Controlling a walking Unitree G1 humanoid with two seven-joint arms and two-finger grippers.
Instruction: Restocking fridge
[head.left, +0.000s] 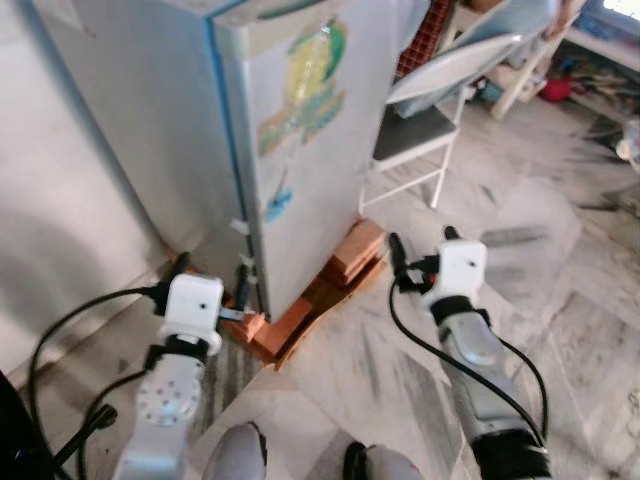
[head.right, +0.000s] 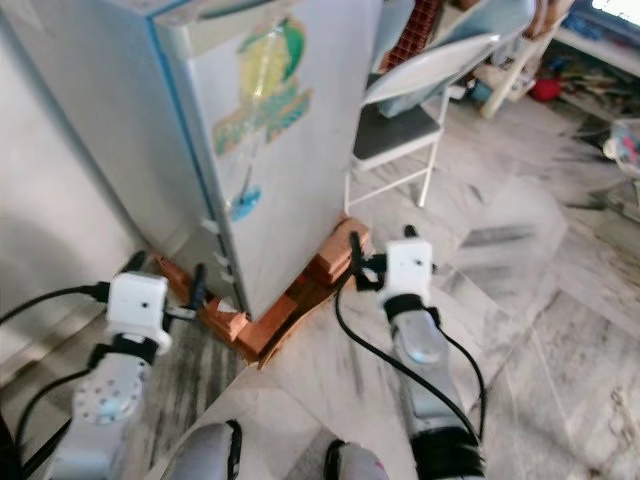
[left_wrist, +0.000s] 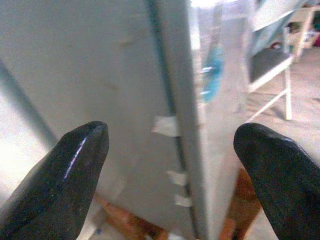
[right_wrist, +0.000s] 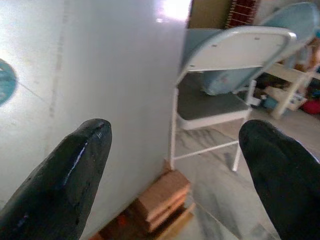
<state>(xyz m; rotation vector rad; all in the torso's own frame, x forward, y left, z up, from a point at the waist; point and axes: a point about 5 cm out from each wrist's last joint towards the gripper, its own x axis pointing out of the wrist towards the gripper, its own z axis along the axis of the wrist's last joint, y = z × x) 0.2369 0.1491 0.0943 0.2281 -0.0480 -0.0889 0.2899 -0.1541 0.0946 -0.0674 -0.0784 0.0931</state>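
While jaws gape, left gripper (head.left: 213, 280) near fridge (head.left: 290, 130) corner, right gripper (head.left: 422, 252) over bare floor (head.left: 560, 300)

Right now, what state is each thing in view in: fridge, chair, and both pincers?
fridge: door shut, standing raised on bricks
folding chair: unfolded, upright beside the fridge, light blue object on the seat
left pincer: open, holding nothing, low by the fridge's door edge
right pincer: open, holding nothing, near the fridge's front corner

Pale grey fridge (head.left: 300, 150) showing a blue edge strip and yellow-green-blue stickers (head.left: 305, 85), sitting on reddish-brown bricks (head.left: 330, 285), white-framed chair (head.left: 425, 130) wearing a dark grey seat, floor (head.left: 560, 270) showing grey-veined marble.
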